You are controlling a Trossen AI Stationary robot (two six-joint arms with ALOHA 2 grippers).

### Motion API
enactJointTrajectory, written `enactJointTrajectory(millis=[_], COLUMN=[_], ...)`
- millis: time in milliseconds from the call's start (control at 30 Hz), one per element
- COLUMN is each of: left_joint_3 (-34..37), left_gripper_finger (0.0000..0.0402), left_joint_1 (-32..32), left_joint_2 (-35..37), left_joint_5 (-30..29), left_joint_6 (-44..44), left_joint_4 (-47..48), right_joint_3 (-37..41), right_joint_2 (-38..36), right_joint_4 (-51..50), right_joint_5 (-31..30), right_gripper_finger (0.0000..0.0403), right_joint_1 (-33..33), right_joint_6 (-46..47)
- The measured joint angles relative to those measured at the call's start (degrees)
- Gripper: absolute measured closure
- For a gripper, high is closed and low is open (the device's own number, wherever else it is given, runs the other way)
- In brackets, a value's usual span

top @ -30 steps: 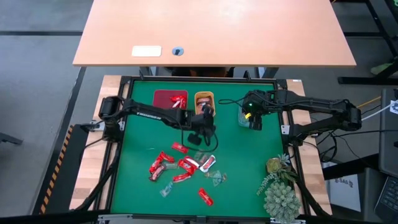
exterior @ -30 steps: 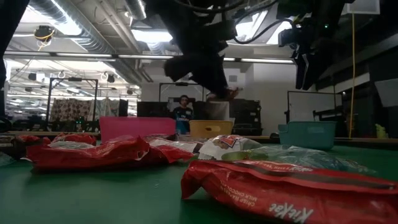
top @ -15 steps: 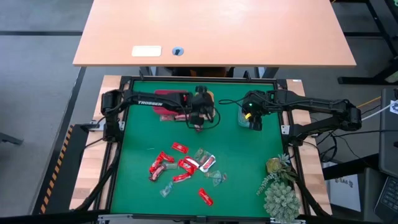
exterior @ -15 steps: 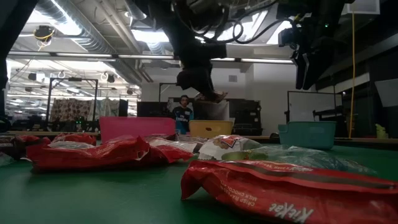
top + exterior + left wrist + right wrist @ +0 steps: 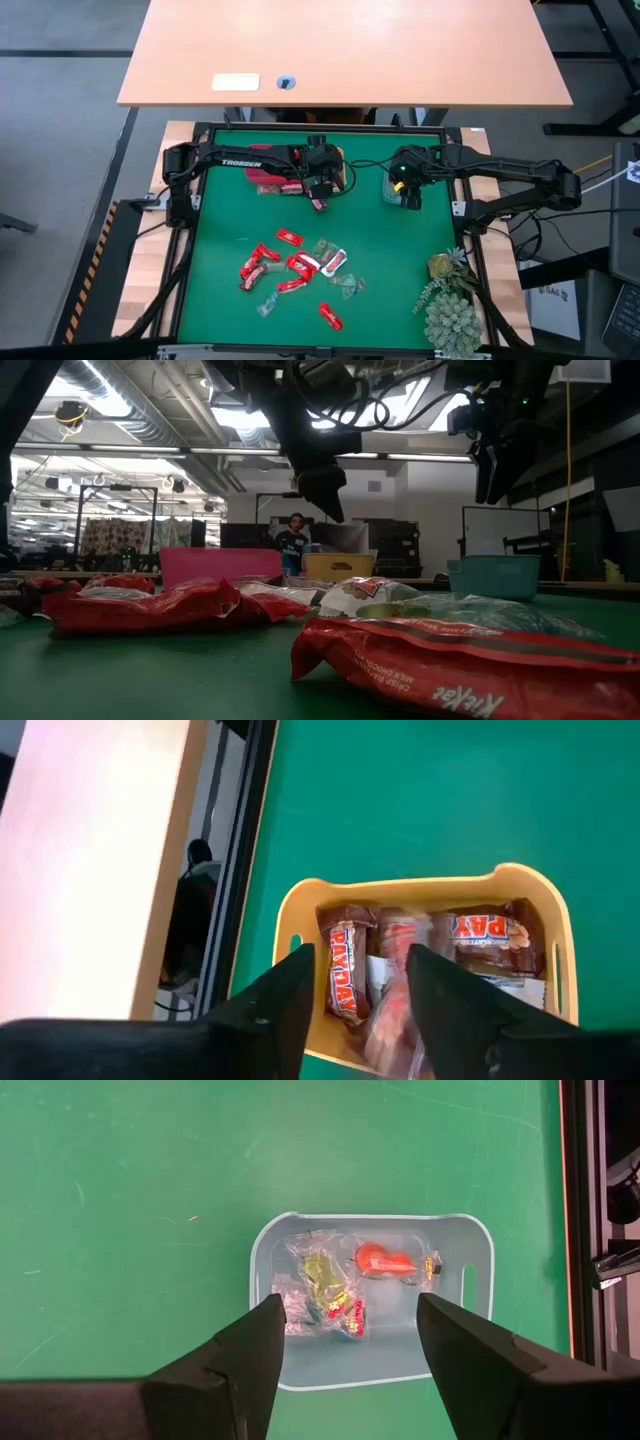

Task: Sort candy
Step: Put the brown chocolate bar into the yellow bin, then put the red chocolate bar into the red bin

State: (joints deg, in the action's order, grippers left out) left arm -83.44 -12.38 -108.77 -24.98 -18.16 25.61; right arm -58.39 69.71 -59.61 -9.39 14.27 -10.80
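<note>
My left gripper (image 5: 360, 960) is open above the orange tray (image 5: 285, 920), at its left side (image 5: 323, 188). A blurred brown-and-red candy (image 5: 390, 1015) shows between and below the fingers, over the tray; I cannot tell whether it touches a finger. Brown-and-white bars (image 5: 342, 975) lie in that tray. More candy (image 5: 295, 265) lies loose on the green mat, mostly red wrappers (image 5: 460, 675). My right gripper (image 5: 350, 1308) hangs open, holding nothing, over the teal tray (image 5: 370, 1220), which holds clear greenish sweets (image 5: 320, 1275).
A red tray (image 5: 265, 180) stands left of the orange one, partly under my left arm. The teal tray (image 5: 390, 190) is at the far right. A spiky green plant (image 5: 450, 300) stands at the near right corner. A black frame (image 5: 195, 250) borders the mat.
My left gripper has gone from above the loose pile toward the far edge with a candy at its fingertips, rolling as it went, and stopped over the orange tray. There it has opened, and the candy has left its fingertips.
</note>
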Motion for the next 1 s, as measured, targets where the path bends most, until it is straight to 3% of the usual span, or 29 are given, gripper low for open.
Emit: enactJointTrajectory(millis=[300,600,767,1000], left_joint_3=[0.0,0.0,0.0,0.0], left_gripper_finger=[0.0197,0.0195,0.0195,0.0195], left_joint_1=[1.91,6.95,9.63,12.2], left_joint_2=[0.0,0.0,0.0,0.0], left_joint_5=[-0.02,1.97,10.61,29.66], left_joint_6=[1.01,14.42,23.52,28.74], left_joint_4=[0.02,3.18,7.0,14.62], right_joint_3=[0.0,0.0,0.0,0.0], right_joint_2=[-0.02,-0.01,-0.02,0.0], right_joint_4=[-0.01,0.0,-0.02,0.0], right_joint_5=[0.0,0.02,0.02,0.02], right_gripper_finger=[0.0176,0.0176,0.0176,0.0176], right_joint_1=[0.0,0.0,-0.01,-0.01], right_joint_6=[-0.01,0.01,0.01,0.01])
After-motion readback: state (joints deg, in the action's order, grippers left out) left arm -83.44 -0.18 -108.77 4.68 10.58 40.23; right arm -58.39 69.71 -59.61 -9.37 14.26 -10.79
